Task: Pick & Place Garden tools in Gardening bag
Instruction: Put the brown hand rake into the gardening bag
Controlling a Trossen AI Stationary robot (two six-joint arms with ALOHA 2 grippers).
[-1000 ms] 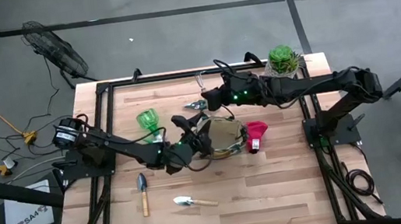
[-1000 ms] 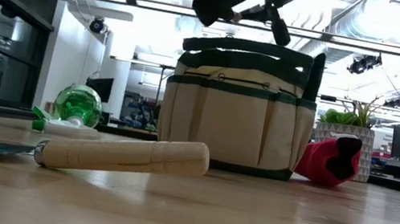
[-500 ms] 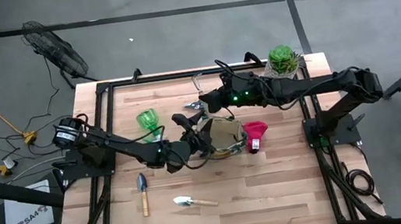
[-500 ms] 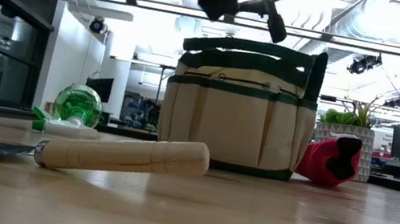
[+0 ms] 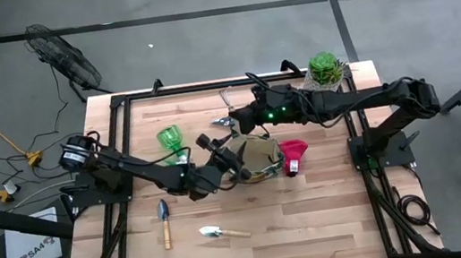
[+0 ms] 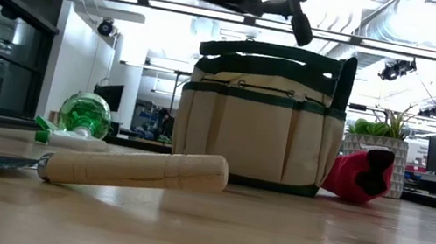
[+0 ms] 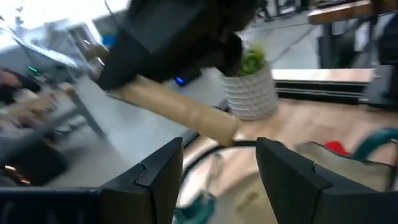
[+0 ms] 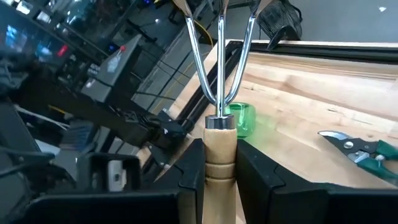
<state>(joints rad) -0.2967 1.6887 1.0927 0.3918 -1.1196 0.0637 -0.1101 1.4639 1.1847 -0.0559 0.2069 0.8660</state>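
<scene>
My right gripper (image 5: 241, 115) is shut on a wooden-handled hand rake (image 8: 219, 93) above the far left rim of the gardening bag (image 5: 258, 156), a tan tote with dark trim that stands on its base (image 6: 259, 116). My left gripper (image 5: 230, 153) is open and empty over the bag's left rim; its fingers show wide apart in its wrist view (image 7: 217, 177). On the table lie a green spray bottle (image 5: 171, 140), green-handled shears (image 5: 224, 123), two trowels (image 5: 164, 221) (image 5: 223, 232) and a red item (image 5: 293, 156) against the bag's right side. My right gripper pinches the rake's wooden handle (image 8: 219, 149) between its two fingers, just behind the metal collar. The fingers lie across the handle. The rake is lifted clear of table and bag, its tines (image 5: 227, 94) pointing toward the far edge.
A green succulent in a pale pot (image 5: 325, 69) stands at the far right corner. The black frame rails (image 5: 124, 144) run along the table's left, far and right sides. Bare wood lies along the near edge (image 5: 316, 225).
My left gripper has turned nearly in place, staying open. The rake stays held above the bag.
</scene>
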